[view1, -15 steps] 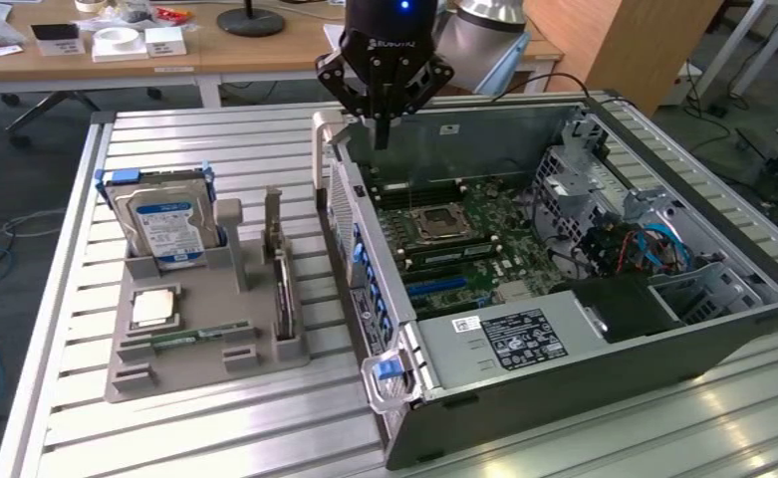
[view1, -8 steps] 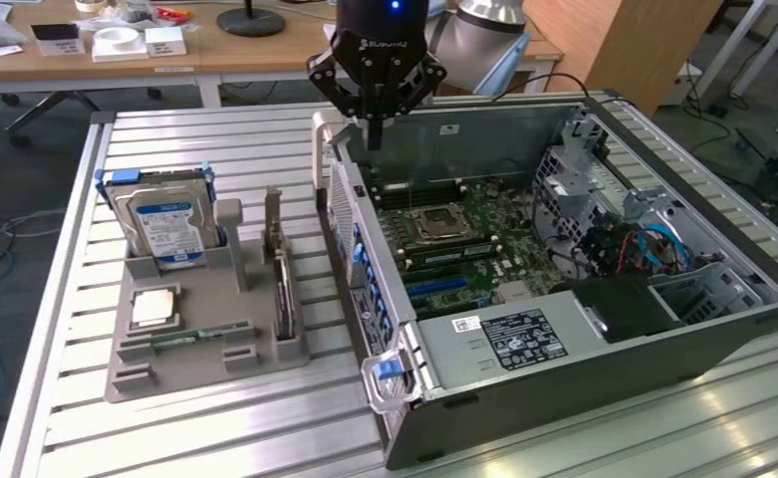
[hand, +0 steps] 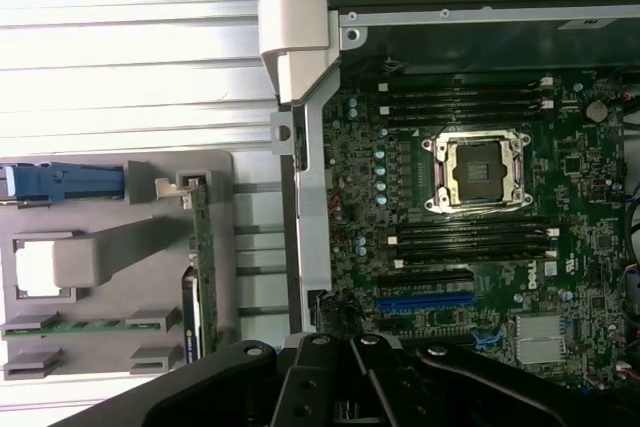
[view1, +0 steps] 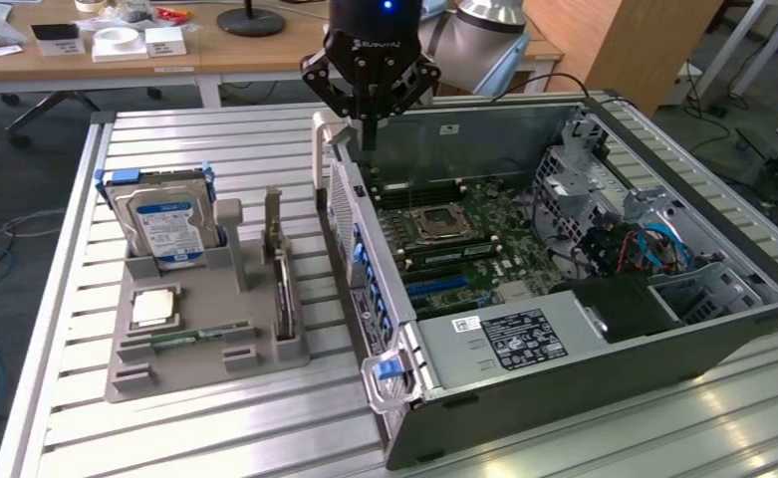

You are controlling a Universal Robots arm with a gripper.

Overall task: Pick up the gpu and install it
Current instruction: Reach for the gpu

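Observation:
The gpu [view1: 280, 261] stands on edge in a slot of the grey holder [view1: 182, 376], a thin dark card with a metal end. From the wrist view I see the gpu [hand: 202, 247] edge-on beside the case wall. My gripper [view1: 366, 137] hangs shut and empty above the open computer case's [view1: 588, 344] far corner on the exterior view's left, well above and beyond the gpu. The dark fingers [hand: 310, 387] point down over the motherboard [hand: 480, 247], near the case wall.
The holder also carries a silver hard drive [view1: 169, 224] with a blue-white label, a square processor chip [view1: 153, 307] and a green RAM stick [view1: 202, 334]. Everything sits on a slatted metal table [view1: 229, 438]. A wooden desk [view1: 162, 55] stands behind.

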